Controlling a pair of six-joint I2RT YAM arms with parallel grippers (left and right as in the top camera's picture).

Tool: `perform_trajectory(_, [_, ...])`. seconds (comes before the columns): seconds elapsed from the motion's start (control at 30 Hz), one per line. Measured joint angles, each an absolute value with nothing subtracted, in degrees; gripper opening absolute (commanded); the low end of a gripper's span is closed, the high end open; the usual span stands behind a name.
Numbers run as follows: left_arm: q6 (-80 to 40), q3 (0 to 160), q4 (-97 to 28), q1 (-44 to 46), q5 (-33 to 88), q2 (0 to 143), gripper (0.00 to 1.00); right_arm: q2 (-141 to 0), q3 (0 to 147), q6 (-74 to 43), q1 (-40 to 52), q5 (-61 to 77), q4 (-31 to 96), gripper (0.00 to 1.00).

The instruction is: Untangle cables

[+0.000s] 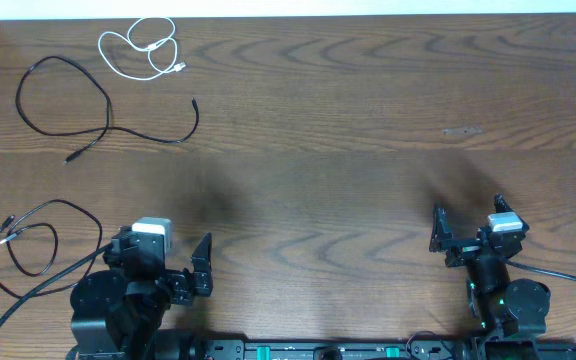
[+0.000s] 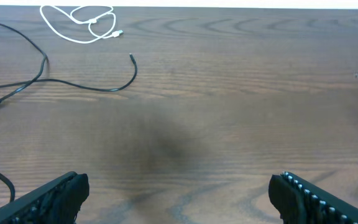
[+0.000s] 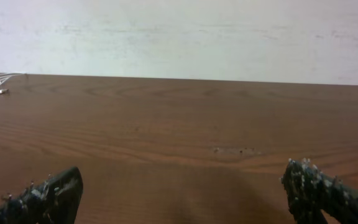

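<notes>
Left gripper (image 2: 179, 184) and right gripper (image 3: 182, 174) of mine gape wide, empty. Nearer me than the white cable (image 1: 140, 48) sprawls one black cable (image 1: 197, 118); a second black cable (image 1: 55, 245) loops nearer still.

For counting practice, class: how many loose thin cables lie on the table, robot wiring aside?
3: white cable, far-left corner; black cable just in front of it; second black cable, near-left edge. None seems hidden.
</notes>
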State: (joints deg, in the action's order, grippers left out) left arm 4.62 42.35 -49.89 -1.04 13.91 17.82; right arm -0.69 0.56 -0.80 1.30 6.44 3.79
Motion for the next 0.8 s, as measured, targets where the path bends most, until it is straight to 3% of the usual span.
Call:
perform_trajectory(0.3, [9.1, 39.3, -47.6, -3.2, 14.3, 16.0, 0.98, -0.7, 0.6, -0.8, 1.3, 6.4, 3.8, 0.99])
perform_trajectory(0.8, [10.2, 22.5, -27.9, -3.6, 18.1, 5.2, 0.98, -0.7, 0.6, -0.8, 1.3, 6.4, 3.8, 0.99])
